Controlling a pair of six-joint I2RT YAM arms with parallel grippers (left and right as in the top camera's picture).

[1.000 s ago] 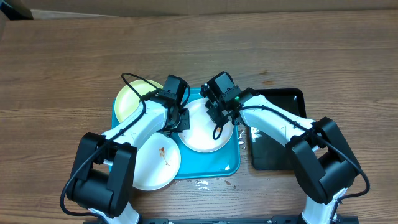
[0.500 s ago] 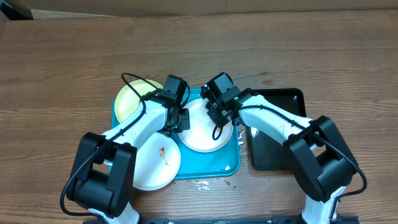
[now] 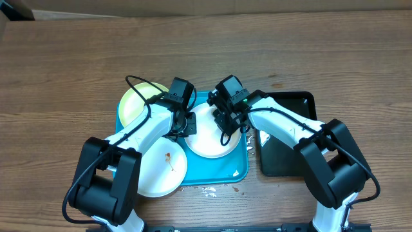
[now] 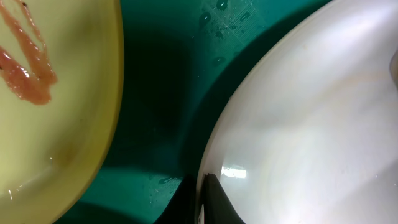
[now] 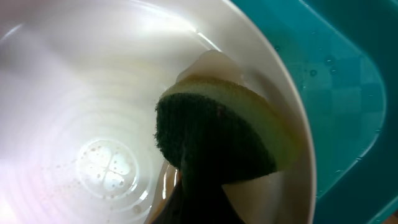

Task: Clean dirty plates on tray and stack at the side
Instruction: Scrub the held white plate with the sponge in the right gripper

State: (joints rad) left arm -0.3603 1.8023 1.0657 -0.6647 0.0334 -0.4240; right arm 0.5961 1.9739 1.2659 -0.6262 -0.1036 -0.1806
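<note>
A white plate [image 3: 209, 135] lies on the turquoise tray [image 3: 228, 169]. My left gripper [image 3: 185, 124] is shut on its left rim; the left wrist view shows the fingers [image 4: 202, 199] pinching the white plate's rim [image 4: 311, 124]. My right gripper [image 3: 230, 119] is shut on a yellow-and-dark-green sponge [image 5: 217, 134] and presses it on the plate's inner face [image 5: 93, 124] near its rim. A pale yellow-green plate [image 3: 136, 102] with a reddish smear [image 4: 25, 62] lies at the tray's back left. A second white plate [image 3: 161, 169] with a brown smear overhangs the tray's front left.
A glossy black tray [image 3: 286, 138] stands right of the turquoise one, under my right arm. White flecks [image 3: 209, 190] lie on the wooden table [image 3: 322, 51] at the turquoise tray's front edge.
My right gripper has shifted the sponge slightly on the white plate. The left gripper and the plates have not visibly moved.
</note>
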